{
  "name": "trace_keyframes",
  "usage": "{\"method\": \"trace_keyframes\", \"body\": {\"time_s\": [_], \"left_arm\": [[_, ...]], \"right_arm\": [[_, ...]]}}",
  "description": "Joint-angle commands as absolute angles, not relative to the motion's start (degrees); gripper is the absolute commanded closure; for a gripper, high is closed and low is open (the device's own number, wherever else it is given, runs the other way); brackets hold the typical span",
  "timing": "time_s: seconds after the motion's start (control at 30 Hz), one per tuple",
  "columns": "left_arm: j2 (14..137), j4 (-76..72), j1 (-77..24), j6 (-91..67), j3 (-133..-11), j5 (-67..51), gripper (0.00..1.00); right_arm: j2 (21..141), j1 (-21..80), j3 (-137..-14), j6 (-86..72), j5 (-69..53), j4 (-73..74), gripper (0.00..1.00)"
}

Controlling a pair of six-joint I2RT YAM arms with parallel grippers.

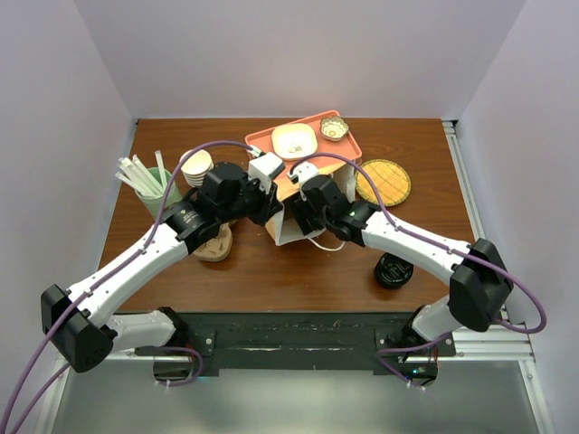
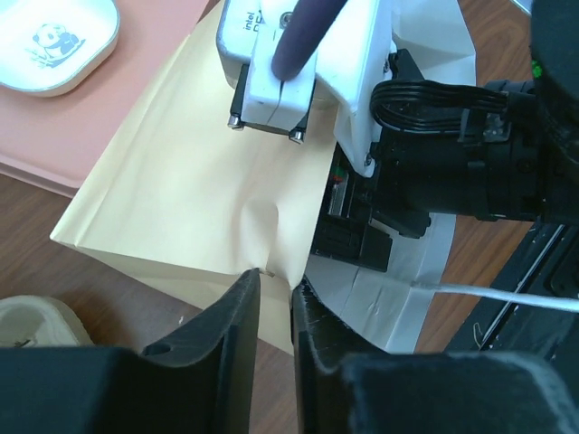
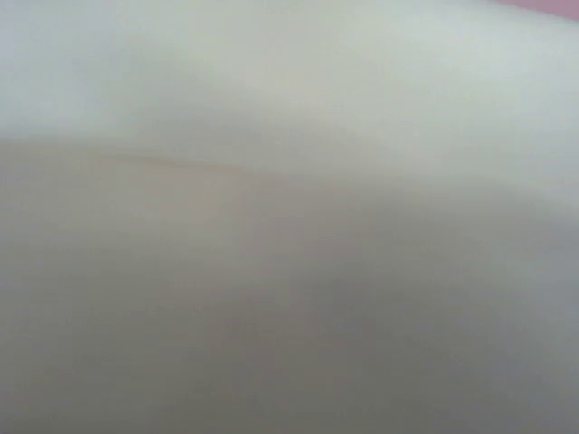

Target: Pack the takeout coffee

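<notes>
- At the near rim of the paper bag (image 2: 181,181), the left gripper (image 2: 274,285) is pinching the edge. Its jaws are nearly together with a fold of paper running between them, and it is holding the mouth open.
- The right gripper (image 2: 351,242) is reaching into the bag's mouth from the right. Its fingertips are hiding inside and its own camera is giving only pale blur, and it is standing well open, but I cannot tell whether it is carrying anything.
- The takeout coffee is not showing in any view. I am guessing it is sitting inside the bag at the right gripper.
- A black round piece (image 1: 393,269) is standing right of the bag, nearer the arm bases. No cup wall is showing, so I am not counting it as the coffee.
- Handling, as I judge it: the cup is likely light and thin-walled, crushing if squeezed hard, with a lid that may pop off. It is best taken around the wall below the lid and kept upright.
- The bag paper is looking thin and floppy, and it is creasing at the pinch.
- Behind the bag a pink tray (image 1: 348,145) is lying, and left-behind it a stack of cream cups (image 1: 196,167) is standing.
</notes>
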State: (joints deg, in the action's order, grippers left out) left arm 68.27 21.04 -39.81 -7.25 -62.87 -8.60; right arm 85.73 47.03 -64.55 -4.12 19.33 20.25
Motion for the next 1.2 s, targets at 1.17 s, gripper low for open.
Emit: {"method": "trace_keyframes", "body": {"time_s": [1.17], "left_arm": [[69.96,22.06,-39.99,-26.28,-67.24,-8.35,0.62]], "right_arm": [[79.28,44.3,-61.52,-11.16,16.0,15.29,0.28]]}}
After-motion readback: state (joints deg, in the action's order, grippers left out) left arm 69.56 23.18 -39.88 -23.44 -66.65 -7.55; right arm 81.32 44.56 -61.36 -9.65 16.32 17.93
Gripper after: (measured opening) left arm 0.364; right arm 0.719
